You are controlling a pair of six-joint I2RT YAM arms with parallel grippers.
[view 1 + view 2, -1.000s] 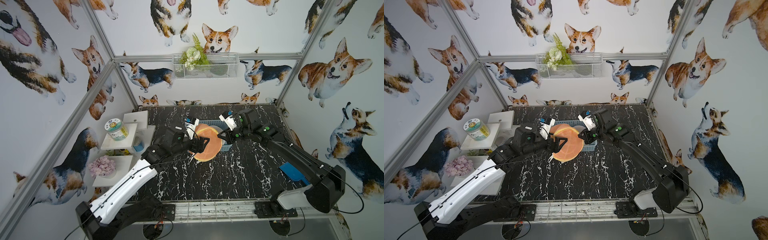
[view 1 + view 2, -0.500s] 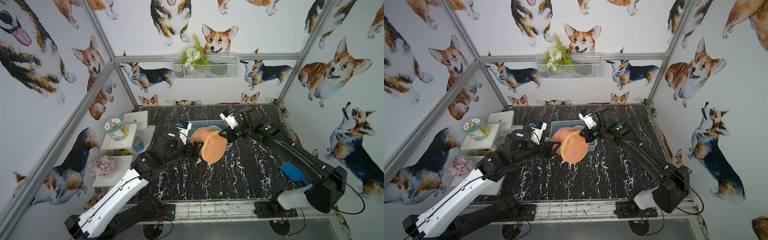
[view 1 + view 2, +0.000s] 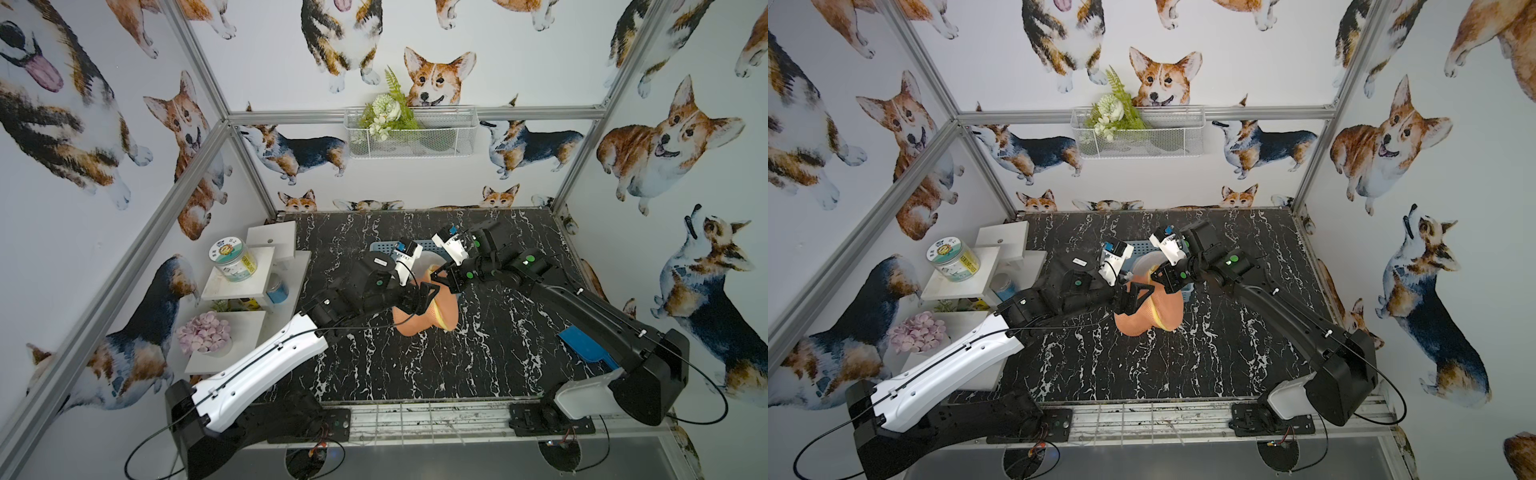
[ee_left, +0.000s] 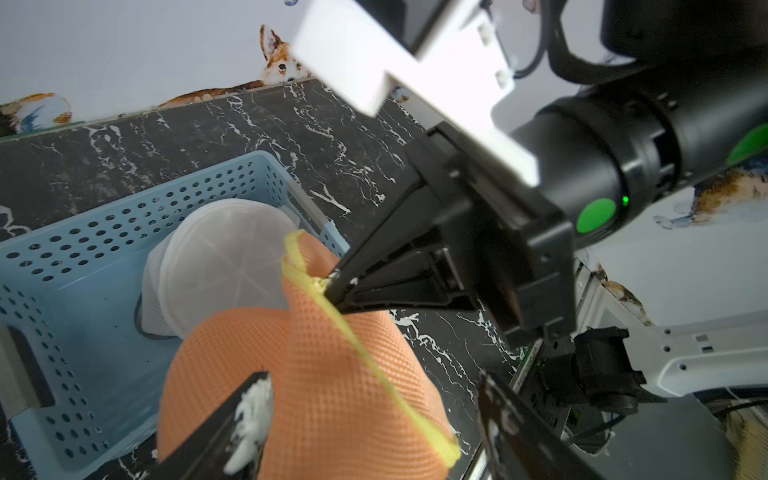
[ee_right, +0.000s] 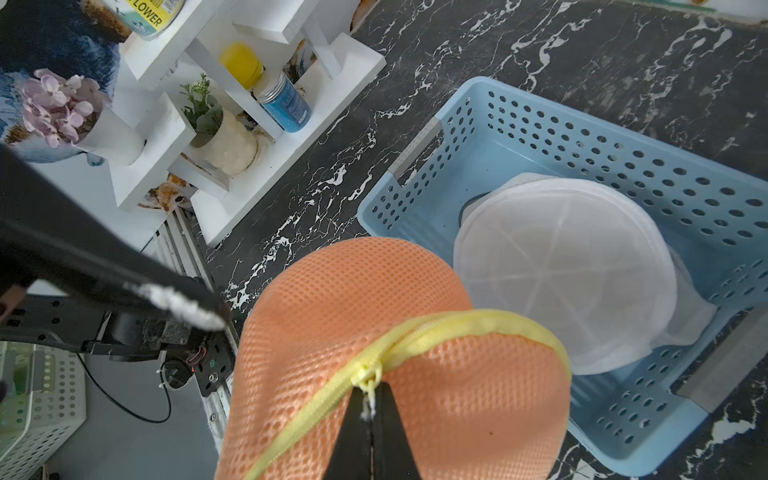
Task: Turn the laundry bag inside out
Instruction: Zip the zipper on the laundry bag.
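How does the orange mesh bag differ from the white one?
The orange bag is held up by the right claw at its yellow zipper; the white bag lies in the blue basket. The orange bag has yellow trim, the white bag white. Both are mesh.

basket [image 5: 540,137] behind laundry bag [image 3: 411,326], bare tabletop [image 3: 415,365] nearer

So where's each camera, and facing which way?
Both top views: high in front, looking down on the black marble table; both arms show.
Left wrist: on that arm, facing the orange mesh laundry bag; shows open left claw.
Right wrist: on that arm, facing the bag; shows right claw shut on it.
Wrists share: bag, pale blue perforated plastic basket.
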